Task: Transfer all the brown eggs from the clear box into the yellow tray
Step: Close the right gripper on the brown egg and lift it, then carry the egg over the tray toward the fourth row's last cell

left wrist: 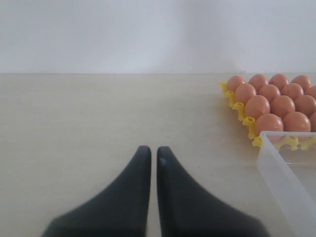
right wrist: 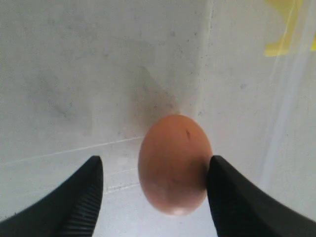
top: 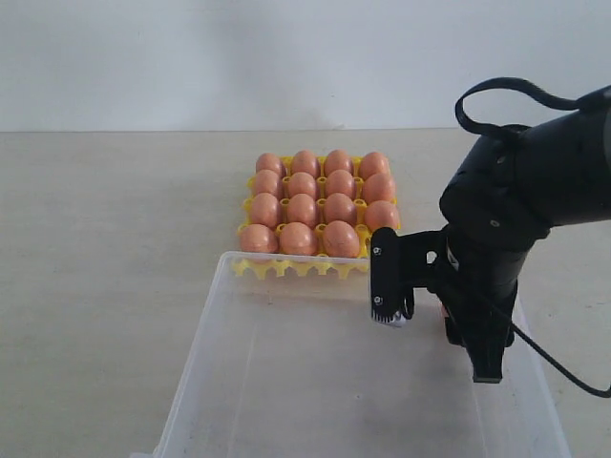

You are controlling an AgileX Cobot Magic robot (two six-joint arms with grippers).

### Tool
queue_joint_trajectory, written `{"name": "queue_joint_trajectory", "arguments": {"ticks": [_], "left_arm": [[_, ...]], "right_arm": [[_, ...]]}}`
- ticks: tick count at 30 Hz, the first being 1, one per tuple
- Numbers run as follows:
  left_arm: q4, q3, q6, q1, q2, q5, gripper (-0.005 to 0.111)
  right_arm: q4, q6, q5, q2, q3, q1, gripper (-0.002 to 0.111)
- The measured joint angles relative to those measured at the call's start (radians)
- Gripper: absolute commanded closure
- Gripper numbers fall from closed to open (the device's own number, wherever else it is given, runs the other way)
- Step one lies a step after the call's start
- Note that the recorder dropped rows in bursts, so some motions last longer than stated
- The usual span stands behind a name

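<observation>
Pale beige table (top: 95, 286), white wall behind. Yellow tray (top: 286, 269) holds 15 visible brown eggs (top: 302, 208): three rows of four, then three in front. The fourth front cup is hidden behind the arm, probably empty. One clear box (top: 205, 324) sits just in front of the tray with one egg (right wrist: 174, 165) inside. Right gripper (right wrist: 155, 160) is part open around that egg, one finger touching it and the other apart. Left gripper (left wrist: 150, 150) is closed and empty, over bare table.
</observation>
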Motion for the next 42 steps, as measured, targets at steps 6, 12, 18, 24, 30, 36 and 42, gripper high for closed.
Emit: {"name": "queue_joint_trajectory", "arguments": {"ticks": [6,12,18,24,30,36,42], "left_arm": [[0.000,0.000,0.000,0.000,0.000,0.000,0.103],[0.000,0.000,0.000,0.000,0.000,0.000,0.103],[0.000,0.000,0.000,0.000,0.000,0.000,0.103],[0.000,0.000,0.000,0.000,0.000,0.000,0.103],[0.000,0.000,0.000,0.000,0.000,0.000,0.103],[0.000,0.000,0.000,0.000,0.000,0.000,0.103],[0.000,0.000,0.000,0.000,0.000,0.000,0.103]], "right_arm": [[-0.061,0.068,-0.002,0.015,0.004,0.000,0.056],[-0.082,0.090,0.021,0.060,0.004,0.000,0.056],[-0.088,0.148,0.005,0.076,0.004,0.000,0.056],[-0.092,0.328,-0.025,0.076,0.003,0.000,0.056],[-0.092,0.406,-0.027,0.077,0.003,0.000,0.078],[-0.092,0.489,-0.025,0.077,0.003,0.000,0.108],[-0.066,0.572,-0.027,0.077,0.003,0.000,0.108]]}}
